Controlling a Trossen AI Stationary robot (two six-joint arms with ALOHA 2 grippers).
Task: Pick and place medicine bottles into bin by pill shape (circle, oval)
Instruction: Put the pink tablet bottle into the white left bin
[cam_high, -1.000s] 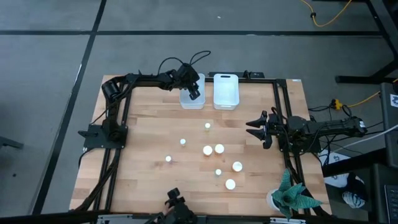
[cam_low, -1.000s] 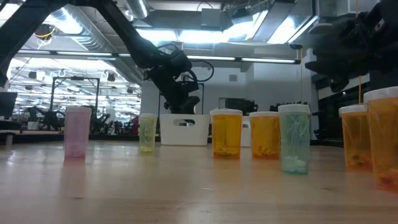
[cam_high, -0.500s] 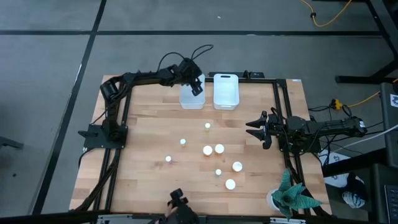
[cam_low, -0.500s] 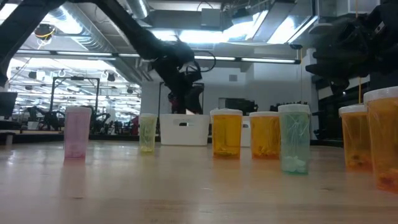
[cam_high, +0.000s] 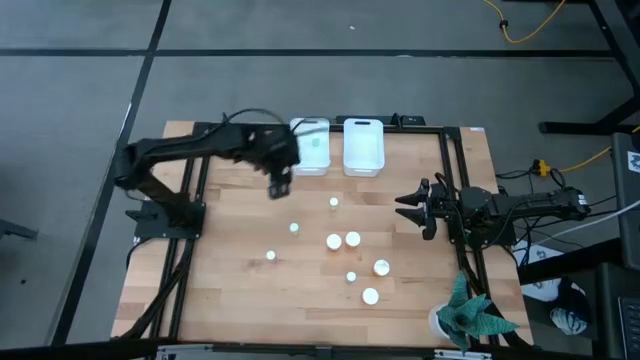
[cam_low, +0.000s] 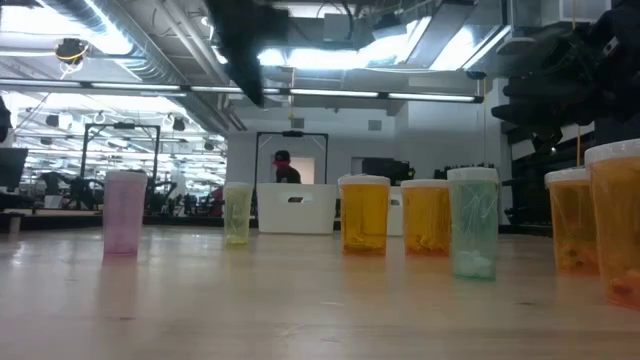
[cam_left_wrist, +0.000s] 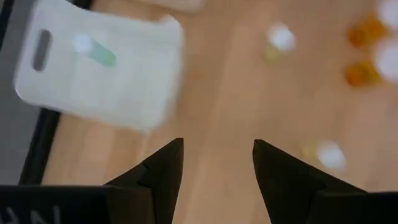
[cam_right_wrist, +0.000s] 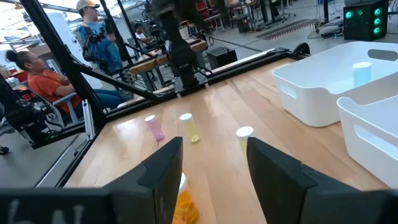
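Several white-capped medicine bottles stand upright on the wooden table, among them an orange pair (cam_high: 343, 240), a pink one (cam_low: 125, 212) and a pale green one (cam_low: 473, 237). Two white bins (cam_high: 310, 146) (cam_high: 363, 146) sit side by side at the far edge. A pale green bottle (cam_left_wrist: 99, 55) lies in the left bin. My left gripper (cam_high: 281, 181) (cam_left_wrist: 217, 149) is open and empty above the table, just near of the left bin. My right gripper (cam_high: 405, 207) (cam_right_wrist: 211, 162) is open and empty at the table's right, right of the bottles.
Black frame rails (cam_high: 190, 200) run along the table's left, far and right sides. A green plant-like object (cam_high: 470, 315) stands at the near right corner. People (cam_right_wrist: 37, 78) are in the room beyond the table.
My left gripper has left its place over the left bin and swung toward the table's near and left side, rising out of the low view. The bottles on the table have stayed in place.
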